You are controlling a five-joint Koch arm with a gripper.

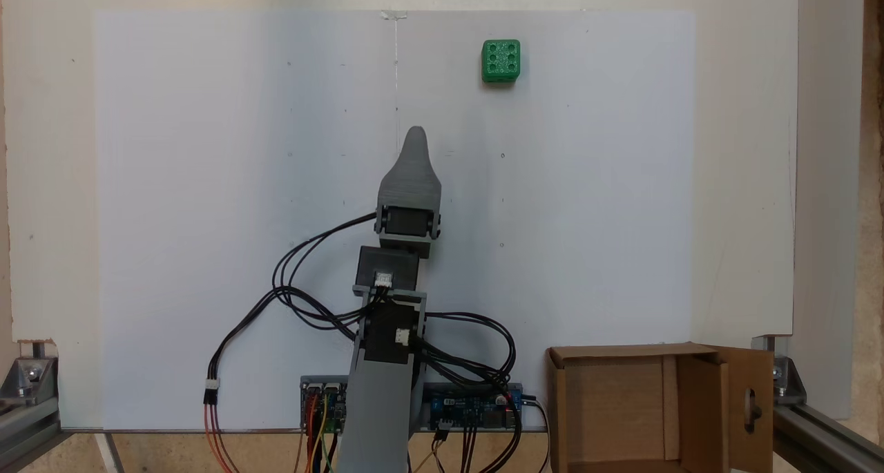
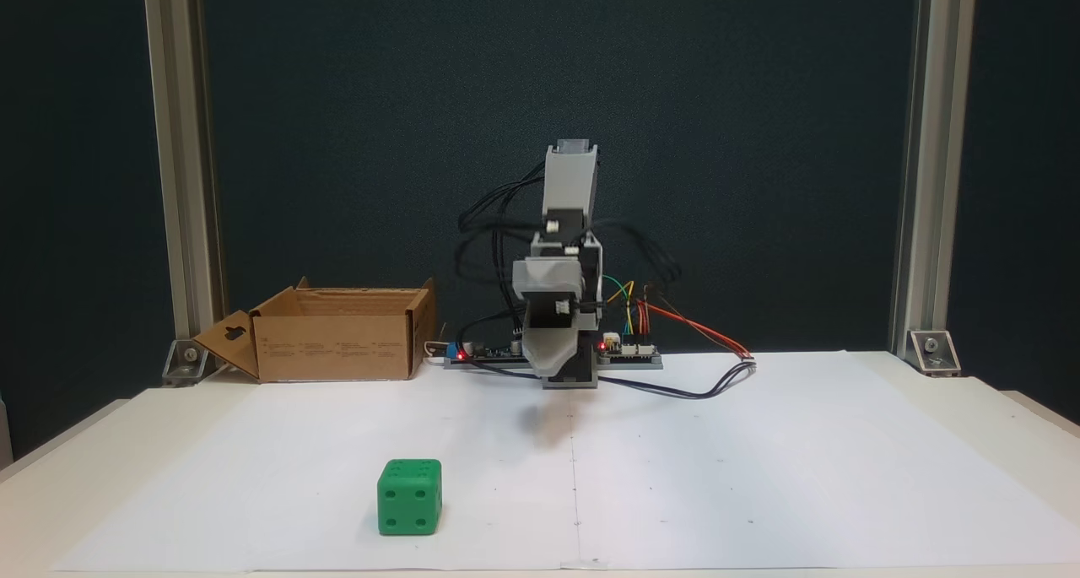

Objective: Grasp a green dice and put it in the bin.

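The green dice [image 1: 501, 61] lies on the white sheet far from the arm's base, right of the centre line in a fixed view from above; from the front it sits at the near left [image 2: 409, 497]. The bin [image 1: 661, 407] is an open brown cardboard box beside the arm's base, with a handle cutout in one flap [image 2: 333, 344]. My gripper [image 1: 415, 136] hovers over the sheet's middle, well short of the dice, its grey body pointing along the centre line [image 2: 553, 365]. Just one tip shows, so its jaws cannot be judged. Nothing is seen in it.
Circuit boards [image 1: 469, 405] and loose cables [image 2: 692, 384] lie at the arm's base. Aluminium frame posts [image 2: 920, 164] stand at the table's corners. The white sheet [image 1: 207, 183] covers most of the table.
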